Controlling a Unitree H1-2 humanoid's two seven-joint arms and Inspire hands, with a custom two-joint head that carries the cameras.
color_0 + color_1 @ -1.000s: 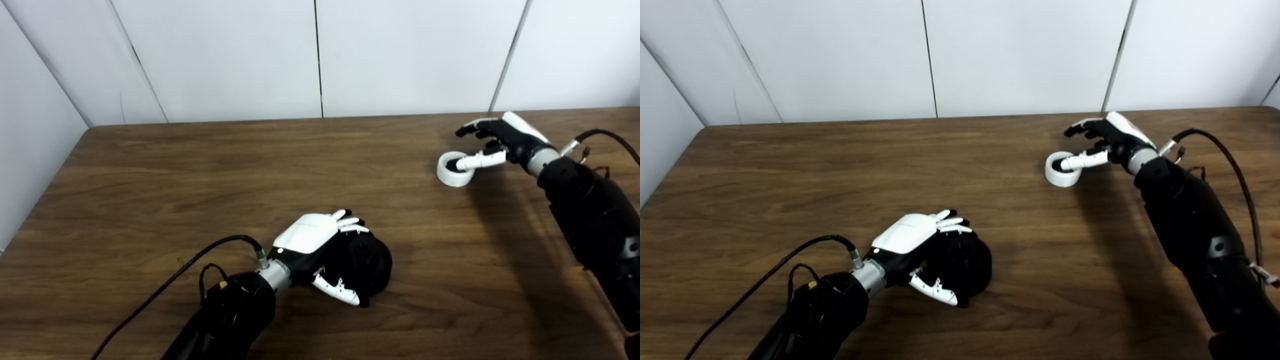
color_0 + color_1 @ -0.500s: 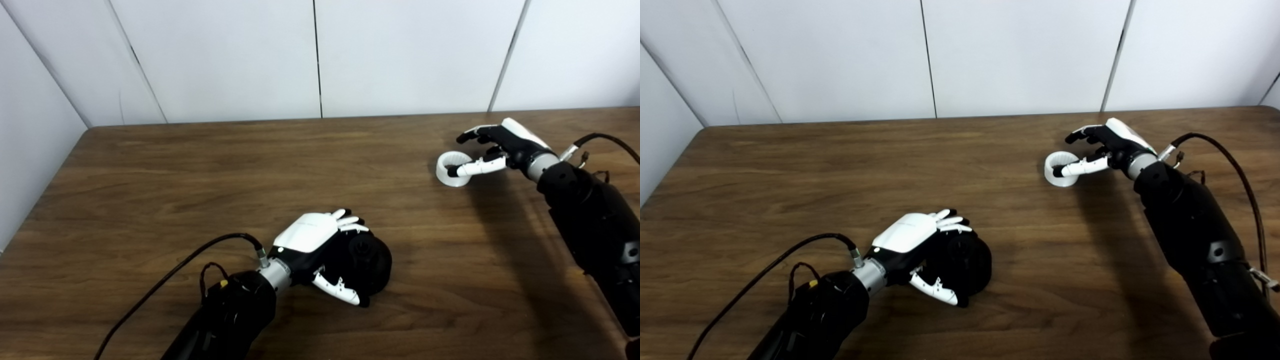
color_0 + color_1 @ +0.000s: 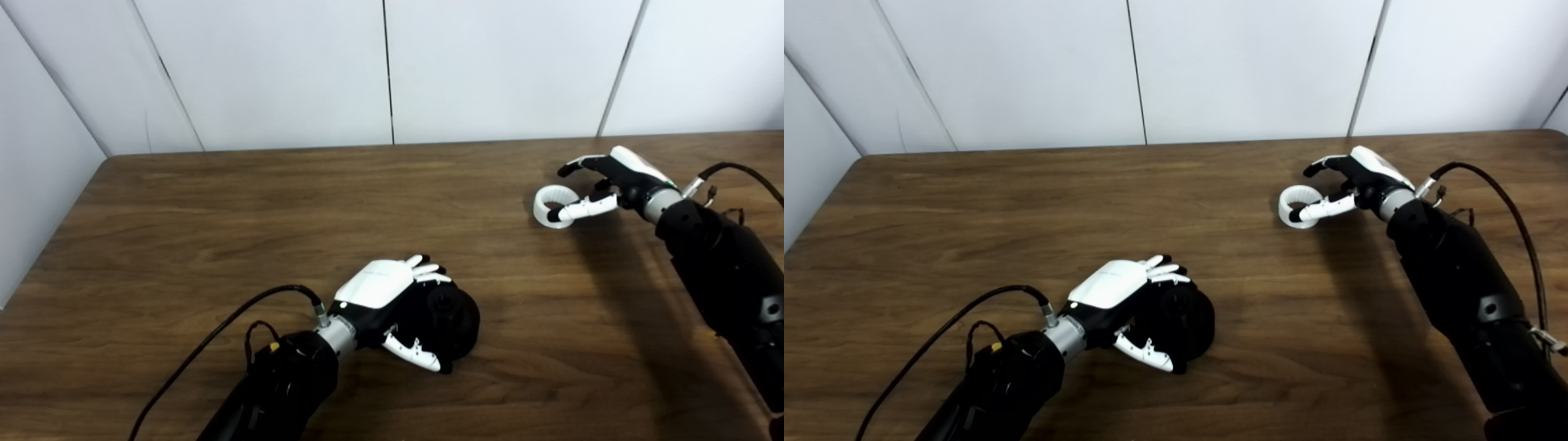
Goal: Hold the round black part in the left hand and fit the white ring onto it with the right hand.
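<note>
**Two robot hands, one black part, one white ring**

You've got one round black part on the tabletop, near its front edge, about mid-width. Your left robot hand is curled over it, fingers on top and thumb low in front, so it's holding the part while the part sits on the wood.

One white ring, well apart from the black part, up and to its right, toward the back of the tabletop. Your right robot hand is at it: thumb laid across the ring's near rim, fingers spread above and behind without closing on it. Loose contact, not a firm grasp; you can't tell if the ring is lifted or resting.

One cable trails off each wrist. Ring is not on the part.
</note>
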